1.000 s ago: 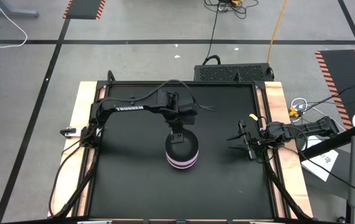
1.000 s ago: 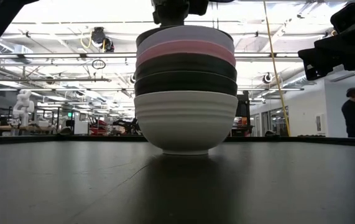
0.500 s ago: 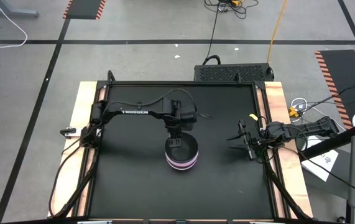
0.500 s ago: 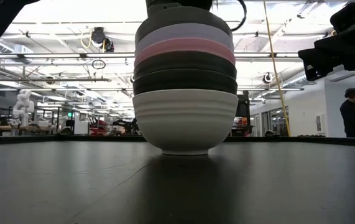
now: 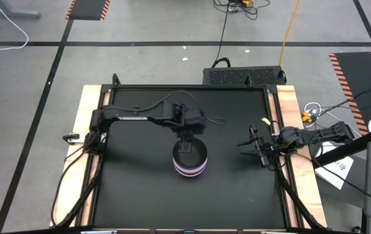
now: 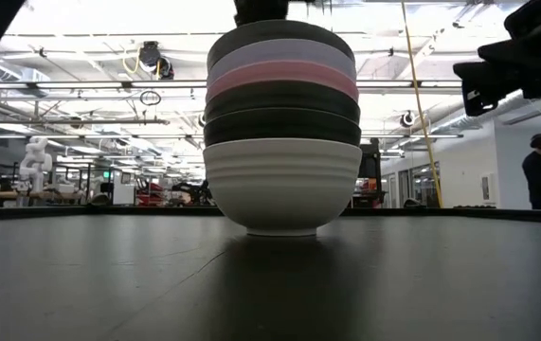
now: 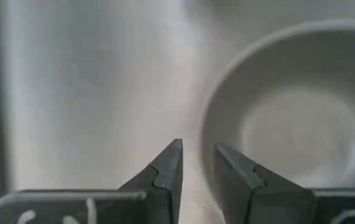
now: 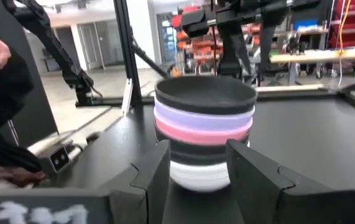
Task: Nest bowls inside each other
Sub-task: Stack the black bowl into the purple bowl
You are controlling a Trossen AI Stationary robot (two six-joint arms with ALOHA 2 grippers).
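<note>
Six bowls stand nested in one stack in the middle of the table: white at the bottom, two black, pink, lavender, and a black bowl on top. The white bowl's foot rests on the mat. My left gripper hangs over the far rim of the top bowl, open by a narrow gap, one finger outside the rim and one over the inside. My right gripper waits open near the table's right edge, pointing at the stack.
The black mat is framed by wooden edges. A black box sits beyond the far edge and cables lie to the right. A person stands far back in the room. There is free room all round the stack.
My left gripper brought the top black bowl down from a tilted pose into the lavender bowl, where it now sits level. The gripper then rose a little above the stack. The right arm kept still.
</note>
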